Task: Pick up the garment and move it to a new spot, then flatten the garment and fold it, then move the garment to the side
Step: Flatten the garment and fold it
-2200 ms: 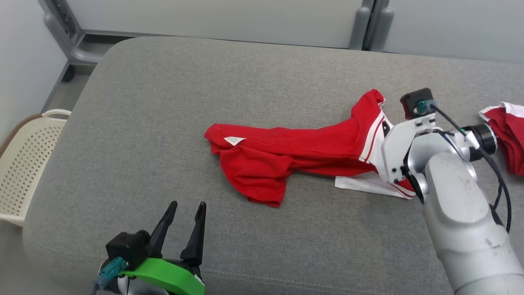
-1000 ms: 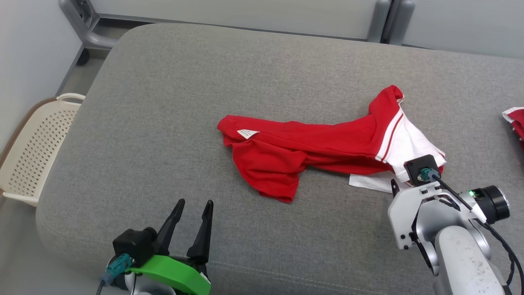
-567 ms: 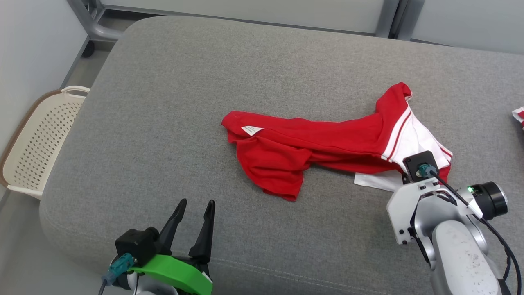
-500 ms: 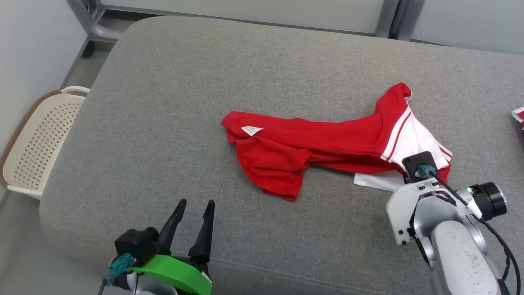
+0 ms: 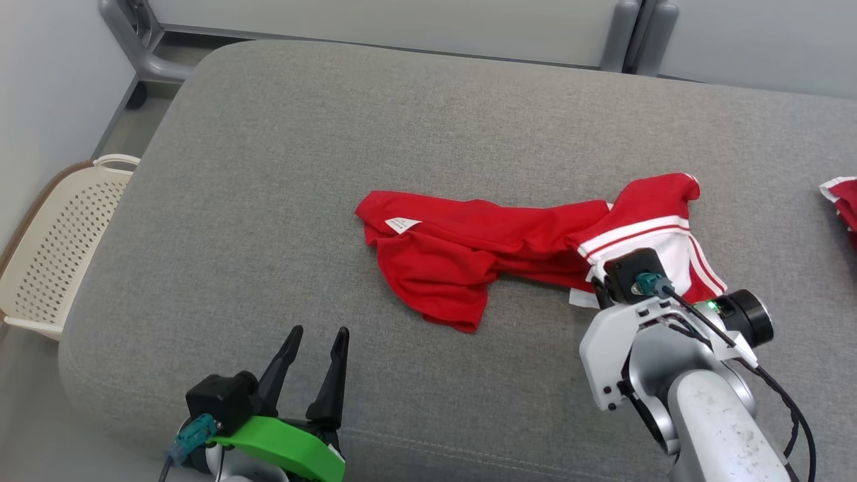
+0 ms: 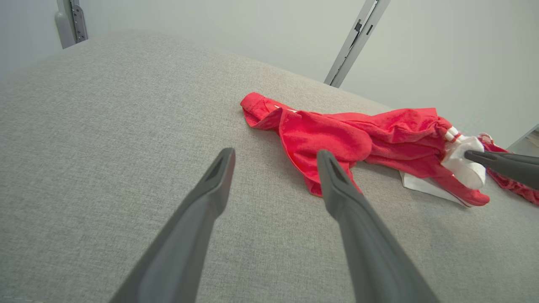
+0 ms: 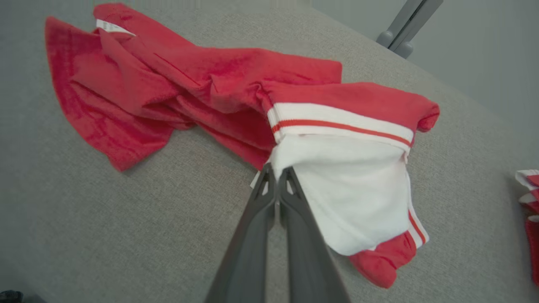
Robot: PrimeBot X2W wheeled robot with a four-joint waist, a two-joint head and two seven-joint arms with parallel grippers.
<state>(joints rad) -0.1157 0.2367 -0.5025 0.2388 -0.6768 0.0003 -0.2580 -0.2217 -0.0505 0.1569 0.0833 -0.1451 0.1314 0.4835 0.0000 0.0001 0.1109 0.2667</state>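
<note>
1. At the garment's [image 5: 469, 248] right end, a white fold is being pinched by the right gripper [image 7: 276, 173], its jaws pressed together on the cloth. The grip is being taken at an edge, probably so that the garment can be lifted and carried without bunching.
2. The white, striped part is being held a little off the seat. The red body is being left crumpled near the middle of the cushion [image 5: 268, 167], with its label [image 5: 402, 223] facing up.
3. The left gripper [image 5: 315, 333] is being held wide and empty at the cushion's near edge, well apart from the garment. It is likely being kept free for the flattening.
4. The work is being done on a grey woven cushion with rounded corners. Its soft weave is being judged likely to drag on the cloth as it slides.
5. A 2nd red-and-white cloth [image 5: 842, 201] is being left at the far right edge, apart from the garment.
6. A pale perforated basket [image 5: 53, 248] is being kept on the floor to the left. Grey frame legs [image 5: 127, 40] are being shown behind the cushion, against pale walls.
</note>
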